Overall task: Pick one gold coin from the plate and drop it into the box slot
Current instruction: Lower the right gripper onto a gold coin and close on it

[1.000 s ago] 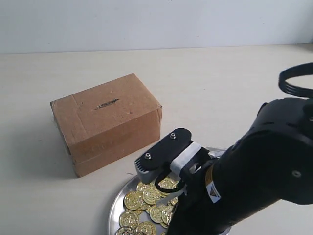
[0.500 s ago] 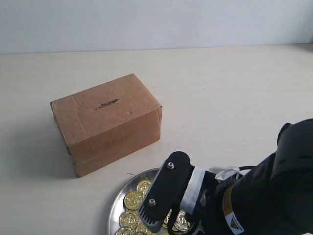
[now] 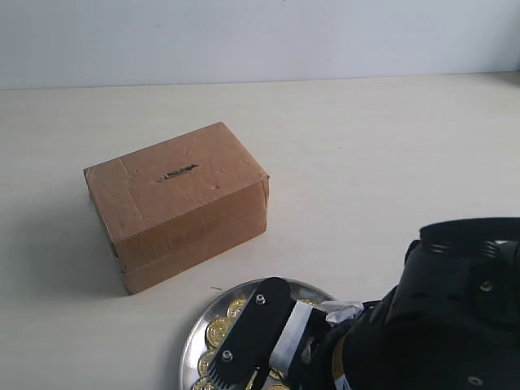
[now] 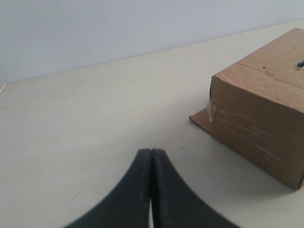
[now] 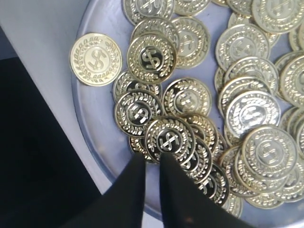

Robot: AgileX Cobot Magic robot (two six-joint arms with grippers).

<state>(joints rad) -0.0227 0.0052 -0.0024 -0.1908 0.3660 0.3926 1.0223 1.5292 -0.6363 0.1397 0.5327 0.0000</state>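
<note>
Bright, even, diffuse light throughout. Soft shadow on the bench (image 3: 366, 146) left of the box (image 3: 175, 203). Sharp glints on the coins (image 5: 186, 96); slight softness at close range.

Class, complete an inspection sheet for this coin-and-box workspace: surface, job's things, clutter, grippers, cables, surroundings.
Surface: pale table, matte.
Job's things: taped cardboard box, slot in its top face; silver plate heaped with gold coins, near the box, not touching.
Clutter: nothing seen.
Grippers: left gripper fingers shut, empty, above the table beside the box; right gripper fingers slightly apart over the coins, nothing between them.
Cables: nothing seen.
Surroundings: plain pale wall behind.
</note>
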